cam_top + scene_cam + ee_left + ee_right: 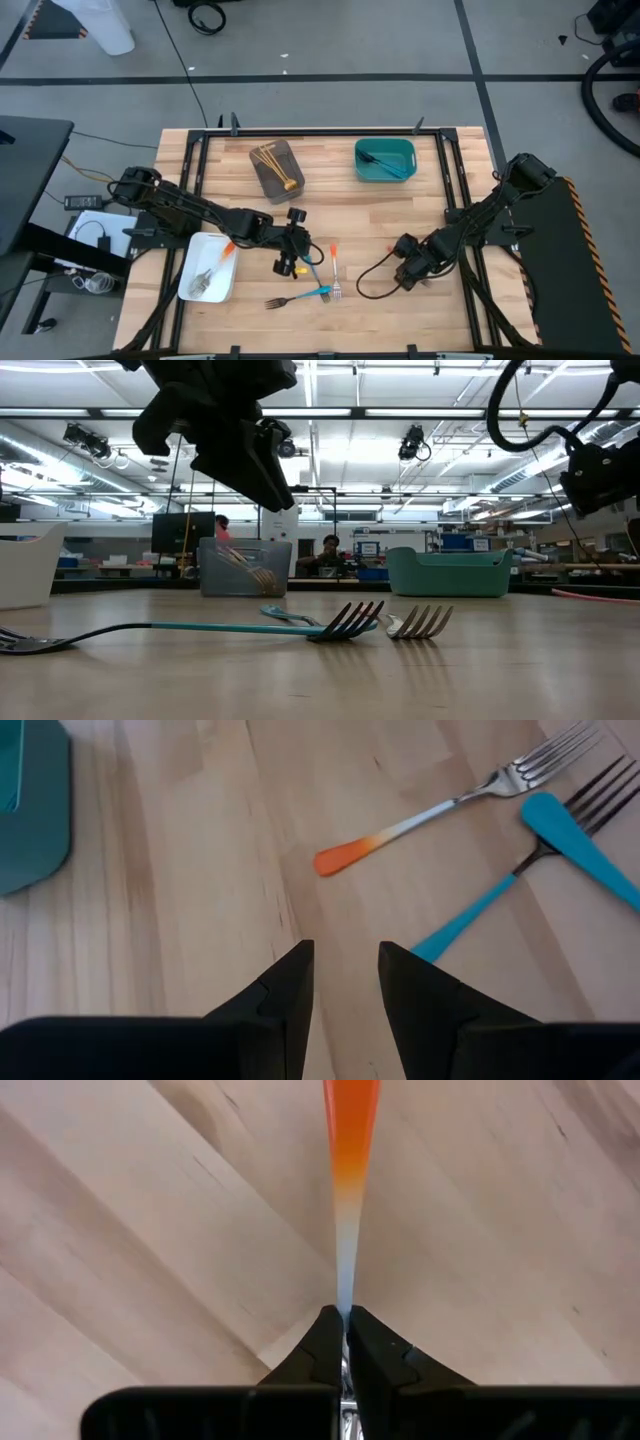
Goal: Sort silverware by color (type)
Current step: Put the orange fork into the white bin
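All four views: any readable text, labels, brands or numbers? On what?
None readable.
Forks, including the orange-handled fork in the right gripper: no markings visible.
Teal tray, grey tray, white tray: no labels visible.
Low view background: signs and screens behind the table are too small and blurred to read.

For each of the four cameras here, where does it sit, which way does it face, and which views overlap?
High: overhead, straight down; both arms, wooden table, trays.
Low: table height, level across; blue-handled fork close, dark left arm above.
Left wrist: on left arm, down past its open left gripper at orange-handled fork.
Right wrist: on right arm; right gripper shut on another orange fork.
Shared: high, low and left wrist views all show the loose forks.
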Motion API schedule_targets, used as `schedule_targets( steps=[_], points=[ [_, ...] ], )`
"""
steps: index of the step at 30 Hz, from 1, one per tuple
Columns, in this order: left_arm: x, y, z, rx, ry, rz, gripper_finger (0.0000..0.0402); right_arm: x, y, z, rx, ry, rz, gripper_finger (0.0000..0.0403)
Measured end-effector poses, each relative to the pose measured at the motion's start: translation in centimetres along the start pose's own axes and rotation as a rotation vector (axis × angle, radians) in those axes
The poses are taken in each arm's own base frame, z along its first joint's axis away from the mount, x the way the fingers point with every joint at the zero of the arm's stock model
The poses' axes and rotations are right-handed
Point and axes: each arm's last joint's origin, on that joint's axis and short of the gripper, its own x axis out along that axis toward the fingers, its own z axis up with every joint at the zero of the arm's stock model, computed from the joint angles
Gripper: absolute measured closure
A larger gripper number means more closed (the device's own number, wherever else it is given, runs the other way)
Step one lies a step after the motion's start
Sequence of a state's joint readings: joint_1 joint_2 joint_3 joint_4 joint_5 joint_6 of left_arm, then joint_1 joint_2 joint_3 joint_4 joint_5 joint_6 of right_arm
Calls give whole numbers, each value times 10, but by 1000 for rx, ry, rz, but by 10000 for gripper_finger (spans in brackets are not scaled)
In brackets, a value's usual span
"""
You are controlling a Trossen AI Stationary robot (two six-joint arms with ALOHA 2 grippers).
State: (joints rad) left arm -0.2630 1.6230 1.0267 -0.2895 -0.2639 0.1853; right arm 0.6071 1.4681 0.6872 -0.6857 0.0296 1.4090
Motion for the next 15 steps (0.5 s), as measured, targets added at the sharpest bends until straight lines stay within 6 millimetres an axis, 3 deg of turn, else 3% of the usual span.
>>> schedule_targets(
  steps=[8,15],
  points=[
    [0,0,8,-86,-84,-47,279,0,4,3,-36,-88,27,387],
    [8,-5,5,-190,-322,-96,279,-1,6,5,-60,-152,41,387]
  ],
)
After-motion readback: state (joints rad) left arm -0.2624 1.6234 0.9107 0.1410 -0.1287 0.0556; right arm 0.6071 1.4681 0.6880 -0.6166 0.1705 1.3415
